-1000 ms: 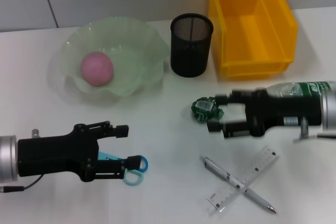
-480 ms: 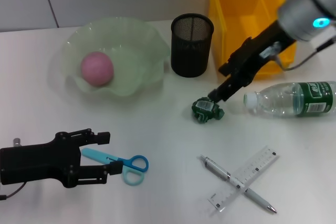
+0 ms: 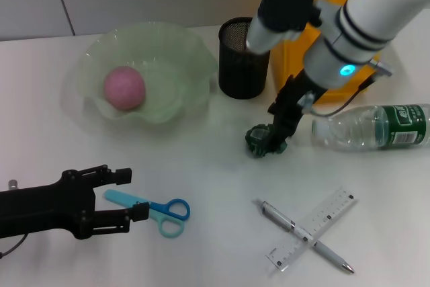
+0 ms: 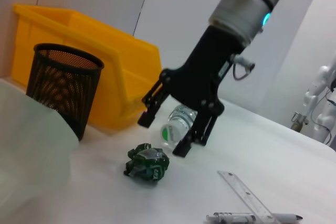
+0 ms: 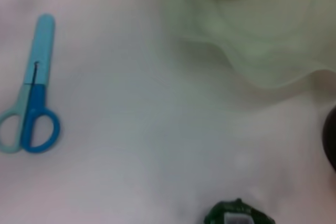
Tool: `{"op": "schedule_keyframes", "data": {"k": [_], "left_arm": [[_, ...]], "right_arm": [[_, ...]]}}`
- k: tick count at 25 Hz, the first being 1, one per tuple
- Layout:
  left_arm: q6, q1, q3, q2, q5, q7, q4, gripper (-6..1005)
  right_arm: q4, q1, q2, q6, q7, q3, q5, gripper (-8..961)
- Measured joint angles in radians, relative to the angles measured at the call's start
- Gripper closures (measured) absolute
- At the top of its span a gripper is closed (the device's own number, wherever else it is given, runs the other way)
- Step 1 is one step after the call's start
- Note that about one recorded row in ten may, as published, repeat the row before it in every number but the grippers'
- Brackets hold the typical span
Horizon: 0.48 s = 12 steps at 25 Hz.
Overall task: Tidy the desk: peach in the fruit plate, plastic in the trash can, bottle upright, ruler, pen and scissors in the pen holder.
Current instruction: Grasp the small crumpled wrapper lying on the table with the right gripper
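Reaching down mid-frame, the right gripper [image 4: 176,129], fingers apart, hangs over the plastic wad [image 4: 147,163]; it could nudge it away. Left gripper [image 3: 121,196], lower left, is open too.

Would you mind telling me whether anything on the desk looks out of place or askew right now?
The water bottle lies on its side near the yellow bin. A crumpled green plastic wrapper sits loose on the table under the open right gripper. The pen and ruler lie crossed.

White-silver right arm [image 3: 376,11], cyan light; black end effectors.
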Motion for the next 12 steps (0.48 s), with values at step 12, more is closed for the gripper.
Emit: {"op": "schedule_keyframes", "data": {"k": [12], "left_arm": [[-0.006, 0.008, 0.001, 0.004, 0.000, -0.002, 0.000, 151]], "right_arm": [[0.093, -0.021, 0.001, 0.142, -0.039, -0.077, 0.090, 141]]}}
